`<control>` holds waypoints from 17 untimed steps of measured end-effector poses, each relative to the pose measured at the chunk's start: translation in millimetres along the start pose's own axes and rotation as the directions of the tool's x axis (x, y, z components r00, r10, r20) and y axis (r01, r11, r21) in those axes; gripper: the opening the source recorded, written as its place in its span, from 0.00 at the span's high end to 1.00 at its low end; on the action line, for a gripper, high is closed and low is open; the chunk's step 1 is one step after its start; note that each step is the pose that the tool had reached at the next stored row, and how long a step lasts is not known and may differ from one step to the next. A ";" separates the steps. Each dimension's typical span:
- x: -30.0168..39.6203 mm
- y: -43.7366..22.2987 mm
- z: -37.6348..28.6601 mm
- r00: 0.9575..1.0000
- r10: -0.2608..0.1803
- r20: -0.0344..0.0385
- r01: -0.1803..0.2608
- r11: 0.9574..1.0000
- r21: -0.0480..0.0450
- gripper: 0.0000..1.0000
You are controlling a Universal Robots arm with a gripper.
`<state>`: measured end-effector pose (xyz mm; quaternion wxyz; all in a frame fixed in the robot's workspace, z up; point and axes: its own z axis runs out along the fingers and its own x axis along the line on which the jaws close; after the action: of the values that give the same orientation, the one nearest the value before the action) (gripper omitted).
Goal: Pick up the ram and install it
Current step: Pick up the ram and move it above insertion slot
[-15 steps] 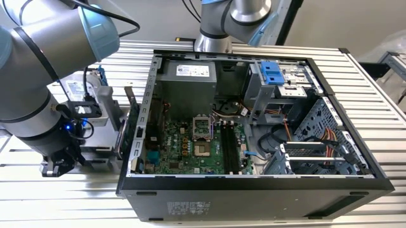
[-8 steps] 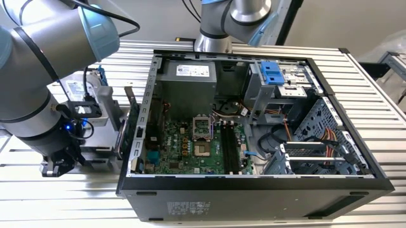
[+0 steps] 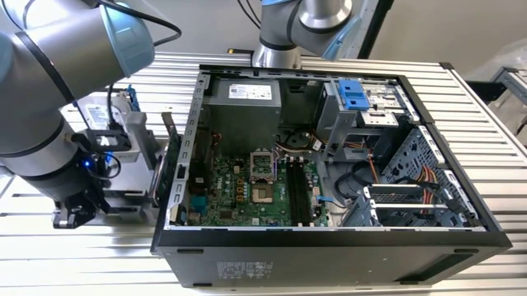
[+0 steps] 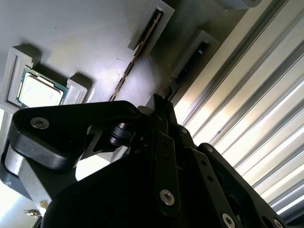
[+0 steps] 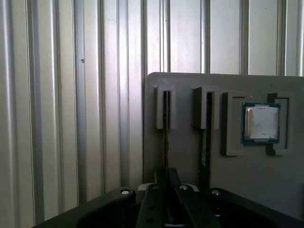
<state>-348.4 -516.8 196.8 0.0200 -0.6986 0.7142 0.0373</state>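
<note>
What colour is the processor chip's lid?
Silver, on a green-edged board; the processor chip shows best in the first wrist view.

ribbed table [image 5: 71, 118] side open | second stick [image 5: 207, 124] just beside ram [image 5: 166, 123] | processor [image 5: 261, 122] beyond

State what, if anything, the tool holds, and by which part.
Cannot be told: the tool sits at the middle of the memory stick standing in its holder.

Glossy ribbed metal table [image 5: 57, 95], matt grey plastic tray [image 5: 185, 152]
</note>
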 end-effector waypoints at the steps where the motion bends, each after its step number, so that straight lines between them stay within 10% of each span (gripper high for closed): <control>1: -0.1 0.0 -0.8 1.000 0.000 0.000 0.000 1.000 0.000 1.00; 17: -1.1 0.9 -14.1 1.000 0.000 0.000 0.000 1.000 0.000 1.00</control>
<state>-349.0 -516.8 210.9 0.0200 -0.6987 0.7142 0.0373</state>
